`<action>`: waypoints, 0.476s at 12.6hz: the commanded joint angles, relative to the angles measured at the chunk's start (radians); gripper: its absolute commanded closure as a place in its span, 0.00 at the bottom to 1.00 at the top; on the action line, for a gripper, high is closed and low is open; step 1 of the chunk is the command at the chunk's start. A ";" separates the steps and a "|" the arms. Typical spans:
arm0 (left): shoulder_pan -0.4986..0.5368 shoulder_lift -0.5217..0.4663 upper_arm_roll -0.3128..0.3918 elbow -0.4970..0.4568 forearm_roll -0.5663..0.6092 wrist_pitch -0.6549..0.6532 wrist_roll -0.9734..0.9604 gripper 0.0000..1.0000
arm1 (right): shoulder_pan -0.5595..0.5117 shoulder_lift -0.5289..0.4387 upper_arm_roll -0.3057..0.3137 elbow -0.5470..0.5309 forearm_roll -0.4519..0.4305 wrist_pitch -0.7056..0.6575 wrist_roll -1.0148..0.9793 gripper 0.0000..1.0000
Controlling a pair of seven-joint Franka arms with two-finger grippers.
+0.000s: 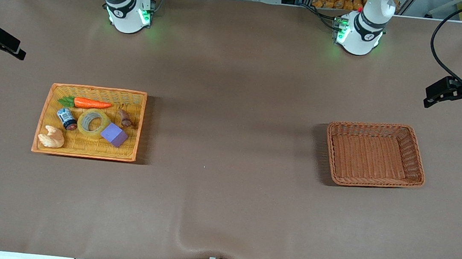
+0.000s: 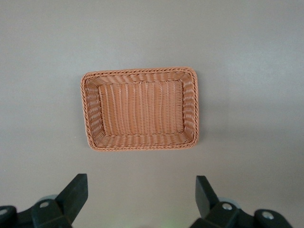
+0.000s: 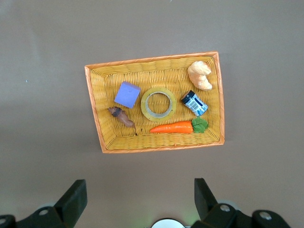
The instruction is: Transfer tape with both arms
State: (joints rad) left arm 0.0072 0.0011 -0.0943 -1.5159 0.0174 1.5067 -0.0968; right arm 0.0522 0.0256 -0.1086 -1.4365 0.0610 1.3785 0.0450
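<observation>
- Looking across the table in the front view, the tape (image 1: pixel 94 123) was seen lying flat in the yellow wicker tray (image 1: pixel 44 127) toward the right arm's end of the table, touching the purple block (image 1: pixel 114 135) and set among a carrot (image 1: pixel 90 103), a small dark jar (image 1: pixel 66 118), a croissant-like pastry (image 1: pixel 51 137) and a brown root-like piece (image 1: pixel 124 118).
- An empty brown wicker basket (image 1: pixel 418 166) was seen toward the left arm's end, well apart from the tray.
- Both grippers were held high at the edges of that view: the right gripper (image 1: pixel 5 46) off the tray's end of the table, the left gripper (image 1: pixel 443 94) near the basket's end.
- In the left wrist view, the left gripper (image 2: pixel 141 197) was seen with its fingers spread wide and nothing between them, high above the basket (image 2: pixel 92 111); this arm was judged to be waiting.
- In the right wrist view, the right gripper (image 3: pixel 140 197) was likewise seen fully spread and empty, high above the tray (image 3: pixel 99 114), with the tape (image 3: pixel 158 103) lying between the block (image 3: pixel 127 94) and the jar (image 3: pixel 194 103).
- The task was judged not yet begun, with the first reach still to be made.
- A descent by the right arm onto the tape's ring wall would be called for, one finger into the core, clear of the block, before a handover to the left arm.
</observation>
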 commanded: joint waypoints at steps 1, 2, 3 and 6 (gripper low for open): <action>0.001 -0.006 -0.001 0.005 -0.002 -0.014 0.014 0.00 | 0.003 0.013 0.000 0.031 -0.010 -0.022 0.009 0.00; 0.001 -0.006 -0.001 0.006 -0.004 -0.014 0.012 0.00 | 0.003 0.013 0.000 0.036 -0.018 -0.023 0.007 0.00; 0.002 -0.006 -0.001 0.005 -0.004 -0.014 0.015 0.00 | 0.006 0.013 0.001 0.038 -0.032 -0.023 -0.017 0.00; 0.023 0.005 0.001 0.003 -0.008 -0.013 0.032 0.00 | 0.008 0.013 0.004 0.036 -0.036 -0.022 -0.106 0.00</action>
State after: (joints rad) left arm 0.0113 0.0020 -0.0938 -1.5169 0.0174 1.5057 -0.0968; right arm 0.0536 0.0256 -0.1047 -1.4302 0.0421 1.3781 -0.0309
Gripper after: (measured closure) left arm 0.000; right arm 0.000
